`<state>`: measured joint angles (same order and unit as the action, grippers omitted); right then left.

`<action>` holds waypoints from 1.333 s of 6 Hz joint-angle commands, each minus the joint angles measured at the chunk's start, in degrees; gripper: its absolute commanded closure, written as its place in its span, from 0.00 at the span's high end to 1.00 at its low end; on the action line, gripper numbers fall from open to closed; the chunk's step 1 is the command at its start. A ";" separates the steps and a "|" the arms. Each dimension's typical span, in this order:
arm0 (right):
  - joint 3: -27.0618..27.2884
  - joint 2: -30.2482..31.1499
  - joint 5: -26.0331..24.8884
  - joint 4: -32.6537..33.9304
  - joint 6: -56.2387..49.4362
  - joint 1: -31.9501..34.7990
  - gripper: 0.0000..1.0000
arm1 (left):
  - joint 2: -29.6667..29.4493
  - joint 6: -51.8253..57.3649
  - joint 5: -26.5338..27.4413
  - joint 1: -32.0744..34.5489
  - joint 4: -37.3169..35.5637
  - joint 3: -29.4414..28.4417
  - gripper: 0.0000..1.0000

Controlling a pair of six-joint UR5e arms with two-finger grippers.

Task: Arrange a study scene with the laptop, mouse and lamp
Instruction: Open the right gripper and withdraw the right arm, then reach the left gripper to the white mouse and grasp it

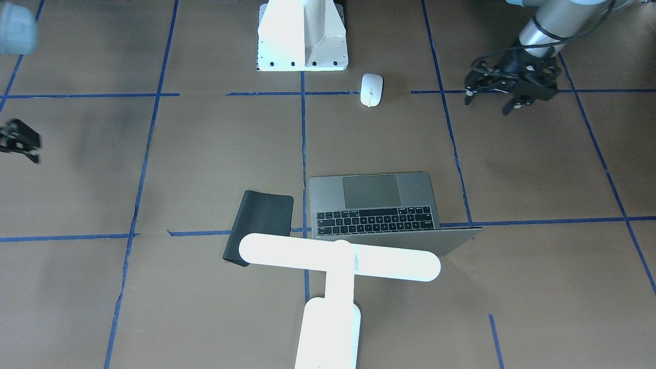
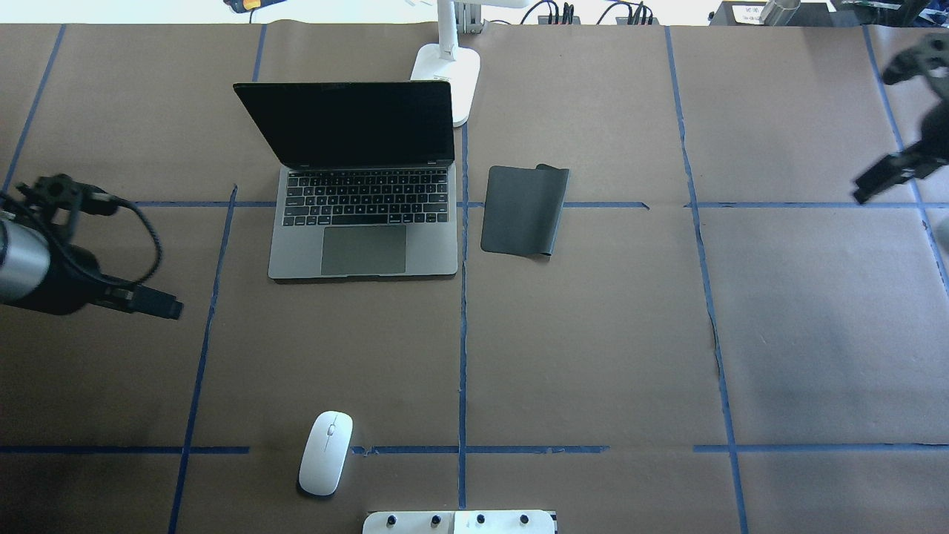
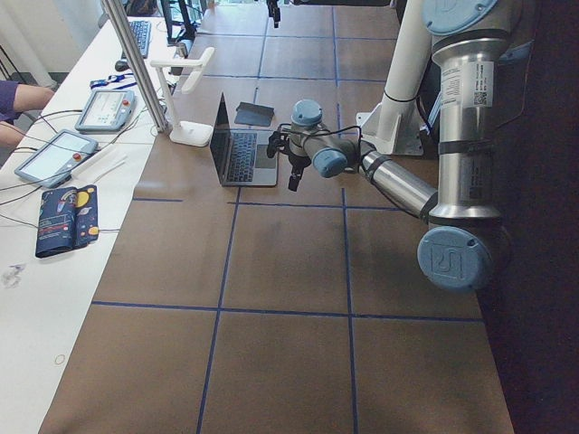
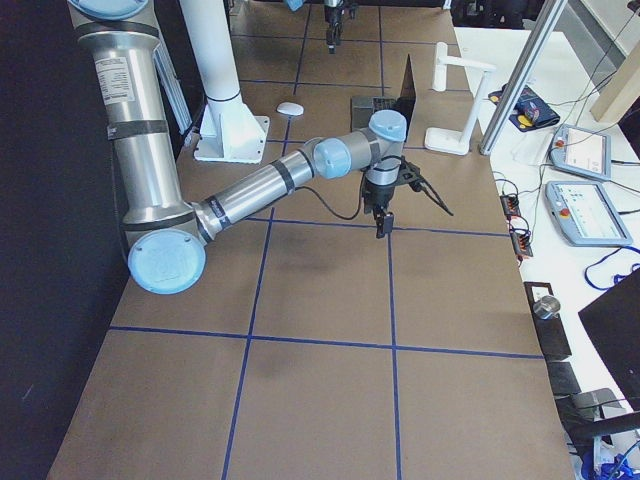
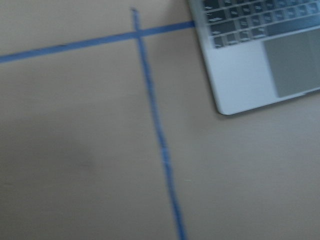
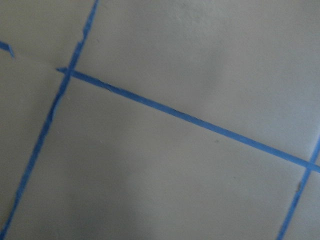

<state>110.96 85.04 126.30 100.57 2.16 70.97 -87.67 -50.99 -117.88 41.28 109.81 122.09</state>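
The laptop [image 2: 363, 222] stands open at the far middle-left of the table, its keys towards the robot. It also shows in the left wrist view [image 5: 260, 55]. The lamp [image 1: 338, 259] stands just behind it, with its base [image 2: 448, 74] on the table. The mouse [image 2: 325, 452] lies alone near the robot's base, well apart from the laptop. My left gripper [image 1: 487, 102] hovers open and empty at the robot's left, level with the laptop's front edge. My right gripper [image 1: 19, 154] hovers open and empty at the table's far right edge.
A flat black mat [image 2: 523, 210] lies just right of the laptop, one edge curled. The white bolted block [image 1: 302, 36] of the robot's mount stands at the near middle edge. A side bench with tablets [image 3: 99, 108] runs beyond the lamp.
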 commanded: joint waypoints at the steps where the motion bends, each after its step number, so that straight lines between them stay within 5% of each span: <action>1: 0.31 10.36 2.64 0.15 -20.08 11.34 1.00 | -4.51 -6.47 6.40 -9.77 -0.30 0.43 1.00; 3: 0.57 18.38 5.08 -0.20 -26.32 17.34 1.00 | -5.93 -7.54 12.90 -17.77 -0.47 0.34 1.00; 7: 0.57 19.29 5.18 -0.20 -26.06 18.51 1.00 | -10.57 -10.79 25.54 -31.41 -9.39 0.16 1.00; 8: 0.40 19.29 5.19 -0.12 -26.06 18.51 1.00 | -11.72 -19.93 29.16 -34.74 -10.13 -0.62 1.00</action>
<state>111.50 104.30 131.46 100.39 -23.93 89.42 -98.21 -64.63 -92.59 9.66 101.33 122.02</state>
